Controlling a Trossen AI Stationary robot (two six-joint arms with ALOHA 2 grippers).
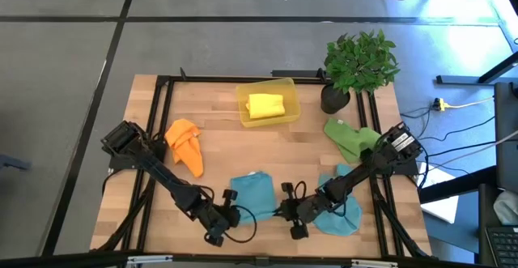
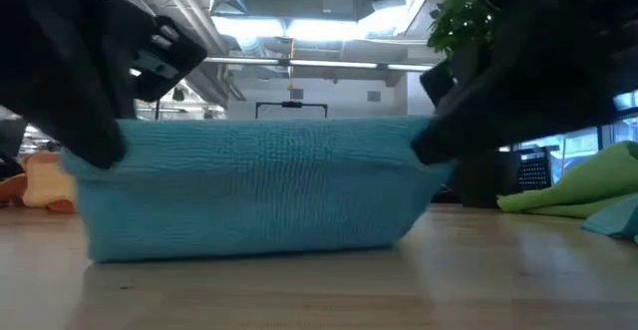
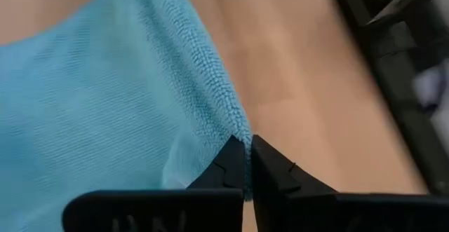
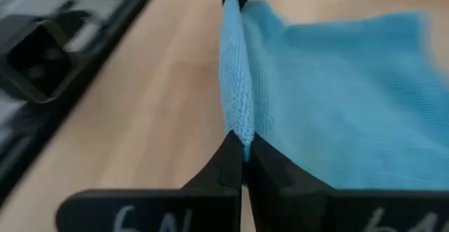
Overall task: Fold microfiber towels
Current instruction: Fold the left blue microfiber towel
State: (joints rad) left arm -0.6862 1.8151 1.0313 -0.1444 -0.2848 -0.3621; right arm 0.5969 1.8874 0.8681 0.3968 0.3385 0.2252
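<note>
Left hand point(image 1: 229, 216) and right hand point(image 1: 285, 213) each clamped tight on front corner of teal towel point(image 1: 252, 192), near counter point(image 1: 218, 106) front edge; paired grip likely for lifting edge into fold.

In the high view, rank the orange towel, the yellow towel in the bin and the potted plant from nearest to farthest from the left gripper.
From the left gripper, shut on the teal towel at the near edge:
1. Orange towel, left side.
2. Yellow towel, in the bin, back centre.
3. Potted plant, back right corner.
</note>
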